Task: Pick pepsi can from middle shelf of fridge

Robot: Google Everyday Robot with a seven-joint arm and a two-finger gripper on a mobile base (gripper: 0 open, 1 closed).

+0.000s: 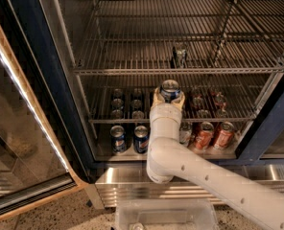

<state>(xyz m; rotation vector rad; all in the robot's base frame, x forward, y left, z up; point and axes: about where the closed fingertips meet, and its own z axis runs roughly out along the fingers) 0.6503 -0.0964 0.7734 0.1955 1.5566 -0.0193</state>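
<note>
**First:** Speckled flooring (79, 217) is being shown below the fridge (39, 80), and its glass door (17, 143) is being seen swung open at the left. Which rack is being taken as the middle shelf (108, 121)?

**Second:** The chrome wire rack with rows of dark-topped cans being seen through it. Its front rail is being crossed by the pale arm (204, 176).

**First:** And where is the gripper (170, 94) being seen?

**Second:** Just above the middle shelf's front rail, about halfway along it, and pointed into the cabinet.

**First:** How are the jaws being shown?

**Second:** Narrow, and pressed against both sides of the pepsi can (170, 85). The can is being gripped upright, with its silver top being turned towards the camera.

**First:** Is the can being borne by the middle shelf?

**Second:** That cannot be told, as its base is being hidden by the wrist.

**First:** What else is being shown?

**Second:** Above the middle shelf, a pale silver-green can (179, 56) is being shown alone on the next rack. Below the middle shelf, two blue cans (118, 138) are being shown at the left and orange-red cans (214, 135) at the right. Lower again, a clear plastic tub (166, 217) is being shown on the floor.
</note>
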